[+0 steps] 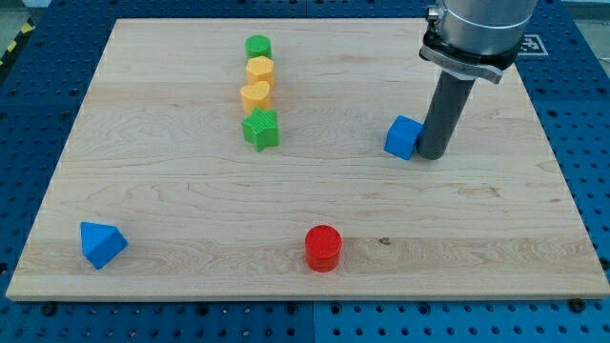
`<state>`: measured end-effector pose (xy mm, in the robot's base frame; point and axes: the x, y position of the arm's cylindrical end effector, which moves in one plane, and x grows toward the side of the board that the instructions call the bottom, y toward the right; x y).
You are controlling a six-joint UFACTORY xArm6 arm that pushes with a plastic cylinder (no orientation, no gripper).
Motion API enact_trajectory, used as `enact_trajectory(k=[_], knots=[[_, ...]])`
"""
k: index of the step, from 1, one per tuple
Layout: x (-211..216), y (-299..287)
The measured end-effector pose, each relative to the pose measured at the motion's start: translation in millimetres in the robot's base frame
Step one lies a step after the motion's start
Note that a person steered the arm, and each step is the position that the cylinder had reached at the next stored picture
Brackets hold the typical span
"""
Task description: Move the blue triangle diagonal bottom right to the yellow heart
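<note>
well apart, blue triangle point(102, 244) lies far bottom-left of my tip point(432, 155).

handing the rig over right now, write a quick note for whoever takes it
My tip rests on the board at the view's right, just right of the blue cube, touching or nearly so.
The blue triangle sits near the view's bottom left corner, far from my tip.
The yellow heart is in the column at the view's upper middle, below the yellow hexagon and green cylinder, above the green star.
Done: nothing visible; the triangle is not near the heart.
Left: bring my tip to the triangle and push it to the heart's lower right, probably skirting the red cylinder.
</note>
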<state>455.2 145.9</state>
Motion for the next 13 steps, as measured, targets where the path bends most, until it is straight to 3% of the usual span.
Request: enact_trajectory(k=[2,3,4,5,10,11,12,13], knots=[[0,-1],[12,26],[37,80],[67,64],[44,-351],[60,-421],[110,-450],[110,-450]])
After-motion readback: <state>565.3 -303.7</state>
